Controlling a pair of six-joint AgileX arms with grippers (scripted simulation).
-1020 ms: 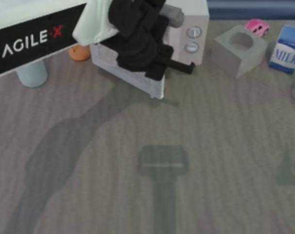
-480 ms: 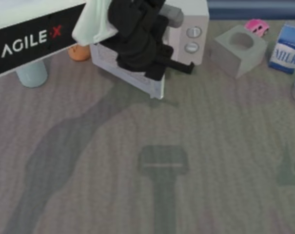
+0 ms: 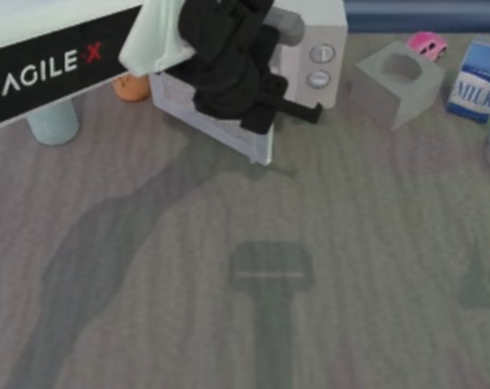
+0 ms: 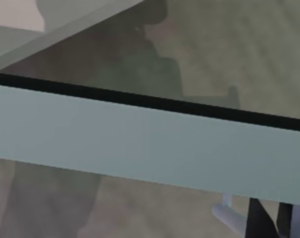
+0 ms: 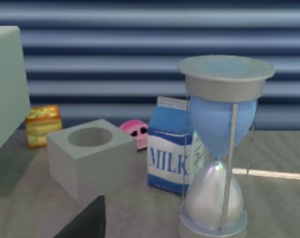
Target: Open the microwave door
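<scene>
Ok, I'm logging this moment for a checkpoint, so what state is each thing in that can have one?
microwave door: swung partly open, hinged at left, free edge out toward the table.
microwave: upright at the table's far edge.
left end effector: at the door.
milk carton: upright, closed.
hourglass: upright, blue bulb on top.
grey cube: round hole facing up.
right end effector: a dark fingertip in view.

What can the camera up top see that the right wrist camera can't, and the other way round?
Only the top view shows the microwave door swung out, the two knobs, the left gripper at the door's edge, and the light blue cup. Only the right wrist view shows the whole hourglass and a small yellow-orange box. Both show the grey cube, the milk carton and the pink toy.
</scene>
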